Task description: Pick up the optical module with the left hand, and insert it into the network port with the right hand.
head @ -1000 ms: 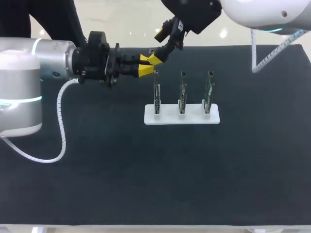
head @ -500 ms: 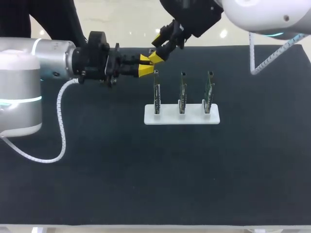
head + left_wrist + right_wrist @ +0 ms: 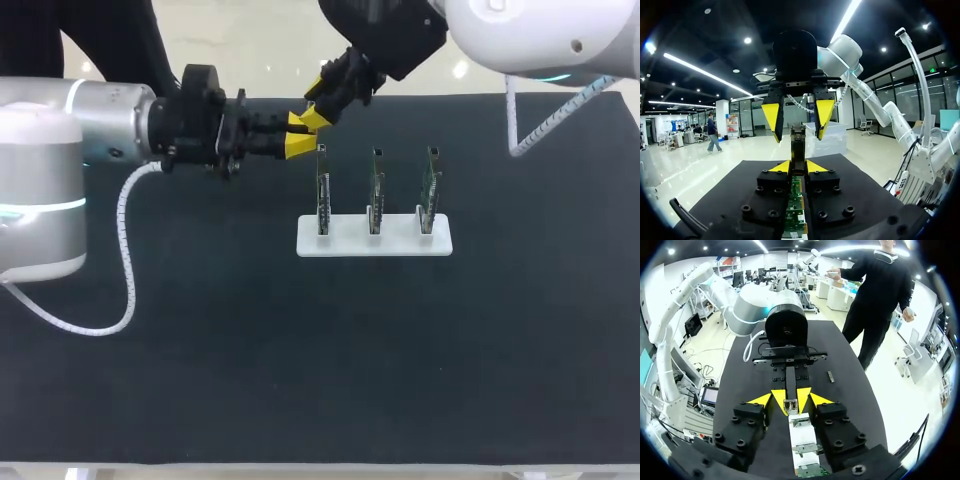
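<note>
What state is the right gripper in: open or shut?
Open: the right gripper has both tips clear either side of the optical module, which the left gripper clamps.

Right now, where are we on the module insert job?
Done: the left gripper is shut on the optical module, held off the table. In hand: the handover. The right gripper is open with its fingers either side of the module's free end, not gripping. To do: right gripper closes, left gripper lets go, then insertion at the boards in the white rack.

Right gripper [image 3: 310, 112] a little further left, closer over the optical module [image 3: 798, 142] in the left gripper [image 3: 297, 137]
</note>
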`<move>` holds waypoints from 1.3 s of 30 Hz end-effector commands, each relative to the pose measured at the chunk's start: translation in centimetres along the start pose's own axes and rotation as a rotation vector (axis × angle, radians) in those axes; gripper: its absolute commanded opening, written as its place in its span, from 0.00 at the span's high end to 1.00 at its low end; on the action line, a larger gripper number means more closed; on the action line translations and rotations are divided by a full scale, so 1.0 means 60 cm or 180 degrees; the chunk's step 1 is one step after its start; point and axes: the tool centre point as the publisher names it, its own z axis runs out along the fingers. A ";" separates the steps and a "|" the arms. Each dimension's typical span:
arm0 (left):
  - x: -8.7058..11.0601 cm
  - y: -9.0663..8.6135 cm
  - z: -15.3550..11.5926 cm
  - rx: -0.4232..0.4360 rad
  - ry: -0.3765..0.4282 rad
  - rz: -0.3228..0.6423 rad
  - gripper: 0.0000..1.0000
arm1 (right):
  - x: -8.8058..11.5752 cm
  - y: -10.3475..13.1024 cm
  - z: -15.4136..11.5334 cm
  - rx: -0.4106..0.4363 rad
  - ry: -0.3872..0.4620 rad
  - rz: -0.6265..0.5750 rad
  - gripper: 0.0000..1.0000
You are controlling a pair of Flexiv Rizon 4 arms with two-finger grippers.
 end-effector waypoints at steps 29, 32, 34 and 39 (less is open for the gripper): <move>-0.004 0.010 -0.008 -0.0122 0.0124 0.0002 0.00 | 0.010 -0.006 0.006 0.0009 0.0058 -0.0058 1.00; -0.006 0.019 -0.020 -0.0250 0.0252 0.0041 0.00 | 0.011 -0.008 0.006 0.0009 0.0067 -0.0059 1.00; -0.004 0.025 -0.029 -0.0315 0.0333 0.0062 0.00 | 0.012 -0.010 0.005 0.0007 0.0071 -0.0060 1.00; 0.003 0.037 -0.073 -0.0185 0.0639 0.0040 0.00 | 0.016 -0.014 0.005 -0.0001 0.0071 -0.0073 1.00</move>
